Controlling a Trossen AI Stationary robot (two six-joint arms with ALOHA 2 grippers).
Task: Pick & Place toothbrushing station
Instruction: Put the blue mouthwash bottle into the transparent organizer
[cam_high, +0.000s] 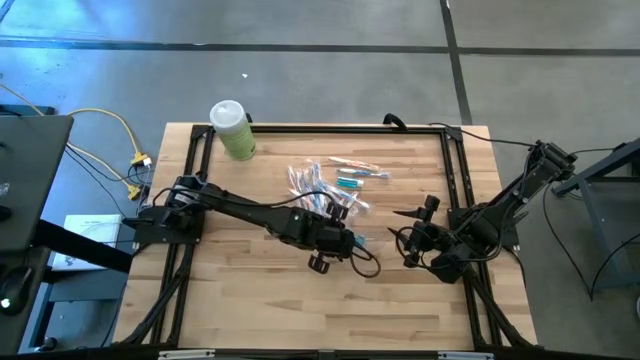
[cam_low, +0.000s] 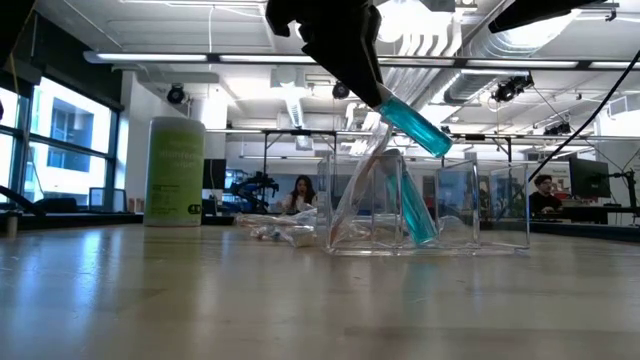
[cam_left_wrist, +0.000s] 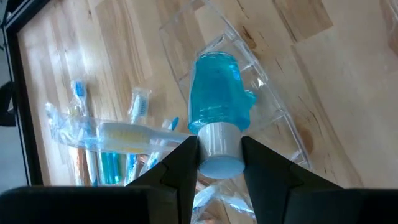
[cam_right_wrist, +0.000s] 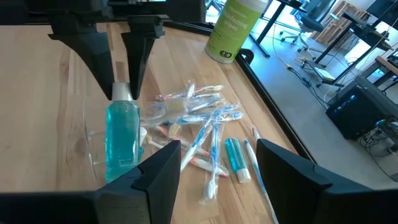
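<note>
Nearest to us in the left wrist view, the left gripper (cam_left_wrist: 216, 163) has its two dark fingers on either side of the white cap of a small clear bottle filled with blue liquid (cam_left_wrist: 215, 96); we cannot tell whether they press the cap or stand just off it. From table height we see this bottle (cam_low: 414, 128) tilted, its base above the see-through plastic holder with several compartments (cam_low: 480, 215), which stands on the light wooden table (cam_high: 250, 300) near the middle. Just beyond the holder, towards the far edge, lies a loose heap of thin toothbrush-like sticks in clear wrappers with teal and orange parts (cam_high: 335, 180), some touching one another. At the far left corner of the table a light-green bottle with a white cap (cam_high: 232, 128) stands upright. We see the right gripper (cam_high: 412, 238) waiting above the right side of the table, its fingers (cam_right_wrist: 160, 168) spread wide and holding nothing.
</note>
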